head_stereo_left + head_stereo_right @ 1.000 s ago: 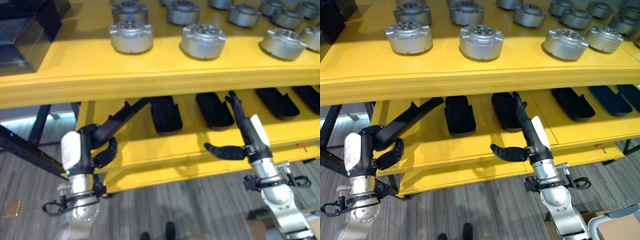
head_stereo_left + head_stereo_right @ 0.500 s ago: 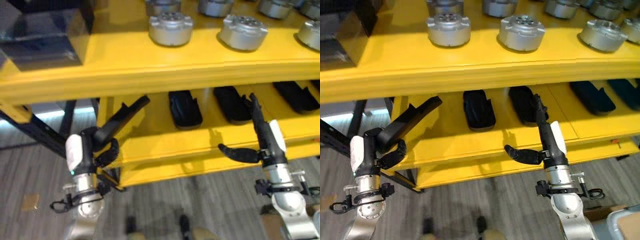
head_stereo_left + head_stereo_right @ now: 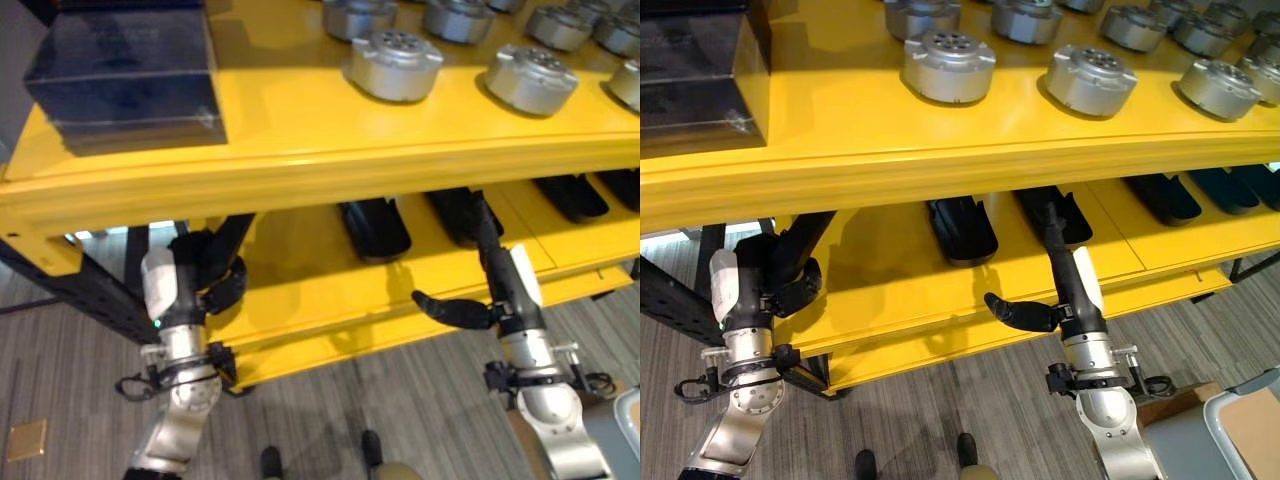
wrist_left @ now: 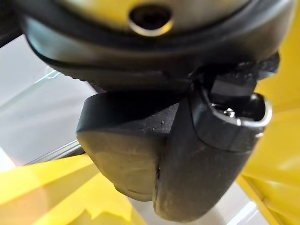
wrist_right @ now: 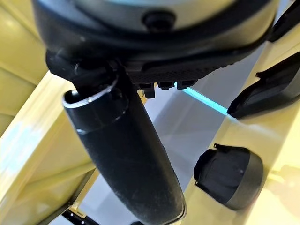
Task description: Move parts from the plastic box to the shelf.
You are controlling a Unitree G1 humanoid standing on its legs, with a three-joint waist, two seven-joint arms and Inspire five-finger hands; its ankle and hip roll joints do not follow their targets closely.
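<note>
My left hand (image 3: pixel 207 283) is shut on a long black part (image 3: pixel 232 236) at the left end of the yellow shelf's lower tier (image 3: pixel 320 290). The part slants up, and its far end is hidden behind the upper tier's front edge. My right hand (image 3: pixel 492 268) is open in front of the lower tier, with straight fingers pointing up into it and the thumb (image 3: pixel 445 308) stuck out sideways. It holds nothing. Black parts (image 3: pixel 376 228) (image 3: pixel 460 212) (image 3: pixel 570 195) lie in a row on the lower tier. One of them (image 5: pixel 229 178) shows past the thumb in the right wrist view.
Several round silver parts (image 3: pixel 396 65) (image 3: pixel 530 78) stand on the upper tier (image 3: pixel 300 130), and a dark box (image 3: pixel 125 75) sits at its left end. A grey plastic box (image 3: pixel 1240 440) stands on the floor at the lower right. A dark frame (image 3: pixel 90 290) runs left of the shelf.
The camera has moved and the shelf sits further right in the picture. The black part in my left hand now stands steeper, its tip hidden under the upper tier. The right hand keeps its pose.
</note>
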